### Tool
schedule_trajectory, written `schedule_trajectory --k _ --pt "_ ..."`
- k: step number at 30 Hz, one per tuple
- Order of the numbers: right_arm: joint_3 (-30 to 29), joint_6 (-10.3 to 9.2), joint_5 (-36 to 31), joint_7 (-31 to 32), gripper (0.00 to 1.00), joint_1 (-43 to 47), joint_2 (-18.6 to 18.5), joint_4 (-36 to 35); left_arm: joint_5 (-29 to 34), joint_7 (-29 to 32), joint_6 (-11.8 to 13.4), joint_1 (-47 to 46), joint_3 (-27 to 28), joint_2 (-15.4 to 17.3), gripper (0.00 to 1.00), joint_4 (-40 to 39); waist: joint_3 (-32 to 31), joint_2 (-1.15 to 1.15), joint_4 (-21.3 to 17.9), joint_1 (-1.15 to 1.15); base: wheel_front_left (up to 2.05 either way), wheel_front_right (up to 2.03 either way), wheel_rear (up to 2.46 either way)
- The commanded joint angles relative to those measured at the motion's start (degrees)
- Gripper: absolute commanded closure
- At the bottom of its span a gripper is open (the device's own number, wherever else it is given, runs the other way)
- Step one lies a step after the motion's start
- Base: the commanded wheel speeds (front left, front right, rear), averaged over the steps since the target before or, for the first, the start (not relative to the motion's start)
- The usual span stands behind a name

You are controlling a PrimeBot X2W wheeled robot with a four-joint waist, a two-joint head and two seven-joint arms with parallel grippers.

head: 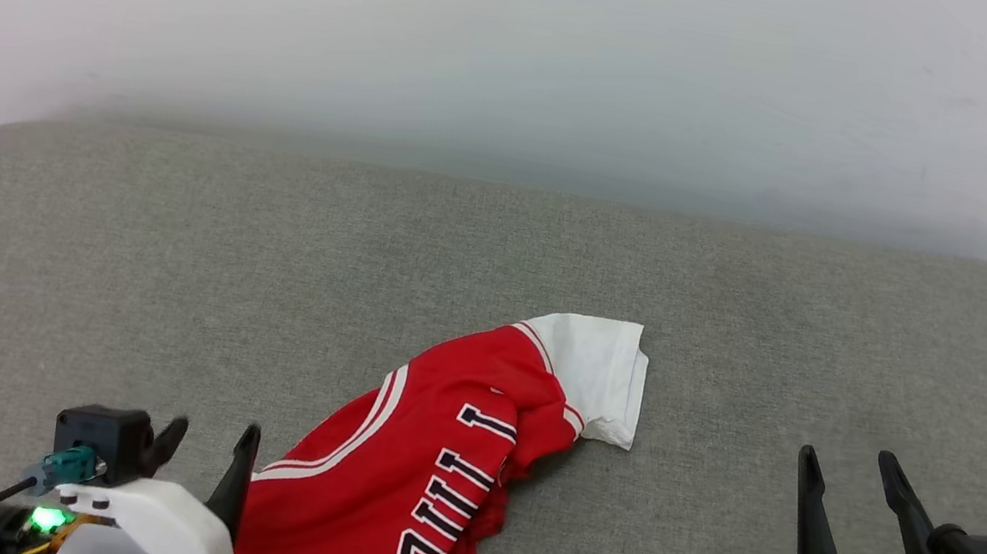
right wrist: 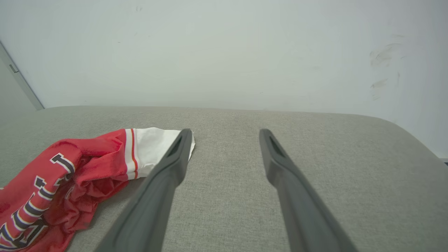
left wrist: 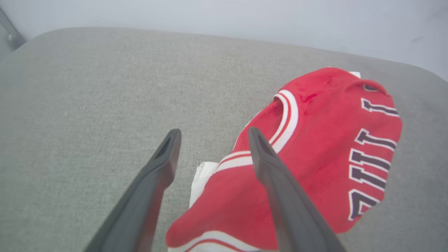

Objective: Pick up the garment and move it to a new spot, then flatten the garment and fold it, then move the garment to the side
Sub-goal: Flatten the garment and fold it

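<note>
The garment (head: 432, 454) is a red jersey with a white sleeve and black lettering, lying crumpled on the grey cushion (head: 152, 257), near its front middle. My left gripper (head: 212, 436) is open at the lower left, its right finger at the garment's left edge. In the left wrist view the garment (left wrist: 325, 147) lies under and right of the spread fingers (left wrist: 269, 168), with nothing clamped between them. My right gripper (head: 857, 463) stands open at the lower right, well apart from the garment. The right wrist view has the garment (right wrist: 70, 175) at the lower left.
A pale wall (head: 535, 41) rises behind the cushion's far edge. The cushion's rounded corners show at the far left and far right. Bare grey fabric lies to the left, behind and right of the garment.
</note>
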Motion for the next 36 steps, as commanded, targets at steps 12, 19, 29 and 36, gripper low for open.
schedule_trajectory --k 12,19,29,36 --pt "-2.94 -0.02 1.65 3.02 0.0 -0.62 0.07 0.26 6.97 -19.04 -0.68 -5.63 -0.76 -2.84 0.0 -0.22 0.24 0.0 0.99 0.0 0.0 0.0 0.0" --pt "-7.74 -0.02 4.91 13.43 0.0 -5.77 -1.0 3.12 8.12 -21.79 -1.39 -9.44 -2.02 -4.36 0.0 0.33 4.56 0.0 5.57 0.0 0.0 0.0 0.0" --pt "-4.83 -0.01 12.54 39.12 0.0 -19.79 -7.1 8.94 9.07 -24.13 -2.85 -15.05 -4.01 -7.45 0.0 1.32 11.64 0.0 13.03 0.0 0.0 0.0 0.0" --pt "-0.35 -0.02 15.1 49.18 0.0 -25.85 -7.86 13.44 9.27 -24.91 -4.04 -17.01 -4.81 -9.12 0.0 3.26 14.02 0.0 16.46 0.0 0.0 0.0 0.0"
